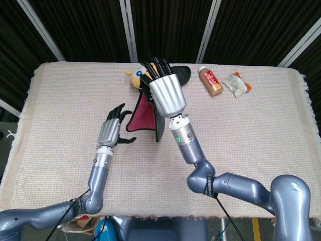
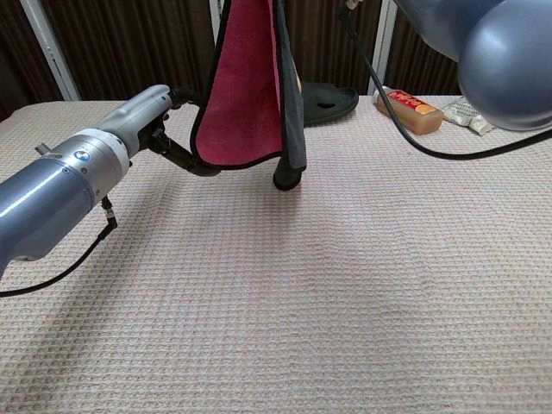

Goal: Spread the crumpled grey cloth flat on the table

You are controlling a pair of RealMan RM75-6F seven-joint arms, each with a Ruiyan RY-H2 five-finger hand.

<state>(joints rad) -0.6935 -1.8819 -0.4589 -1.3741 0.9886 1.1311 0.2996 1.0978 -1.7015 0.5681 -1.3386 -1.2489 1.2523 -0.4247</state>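
Right hand (image 1: 164, 94) pinches cloth (image 2: 246, 95) aloft; left hand (image 1: 111, 131) spread, fingers at hem. Miss corner and cloth stays folded.

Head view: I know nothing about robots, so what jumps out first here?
The right hand holds a cloth up above the middle of the table, its red face hanging with dark grey edges. The left hand reaches toward the cloth's lower left edge, fingers spread. Behind, a yellow plush toy and a brown bottle lie on the table.
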